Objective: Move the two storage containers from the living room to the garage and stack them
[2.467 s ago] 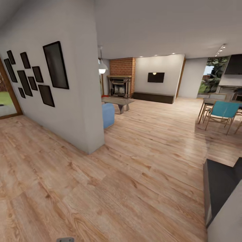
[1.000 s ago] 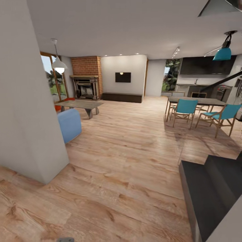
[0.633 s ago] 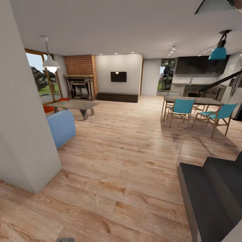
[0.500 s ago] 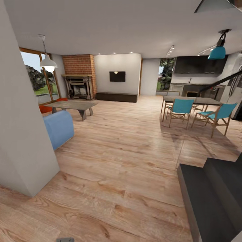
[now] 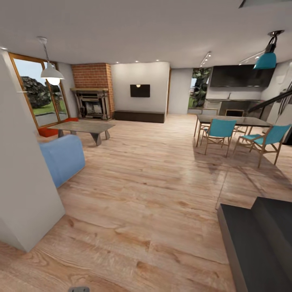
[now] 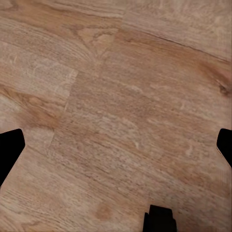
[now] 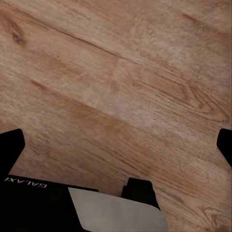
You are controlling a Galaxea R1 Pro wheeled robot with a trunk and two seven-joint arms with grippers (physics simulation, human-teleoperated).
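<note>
I am in the living room, over its light wood-plank floor (image 5: 154,182). A low orange-red shape (image 5: 52,130), a storage container by its colour, lies on the floor by the glass doors (image 5: 38,97), behind the coffee table (image 5: 83,127); I cannot tell whether it is one or two. My left gripper (image 6: 116,150) hangs open over bare planks, fingertips (image 6: 9,150) far apart. My right gripper (image 7: 118,142) is open too, nothing between its fingers (image 7: 12,142). The garage is out of view.
A white wall corner (image 5: 24,194) juts in close at the left, with the blue sofa (image 5: 63,158) just beyond it. Dark steps (image 5: 259,239) stand at lower right. A dining table with teal chairs (image 5: 221,129) is at the right. Wide floor runs between them toward the fireplace (image 5: 92,103).
The camera has rolled forward and turned, so the wall corner has slid left and the picture frames are gone. The glass doors, coffee table and orange-red shape have come into fuller view.
</note>
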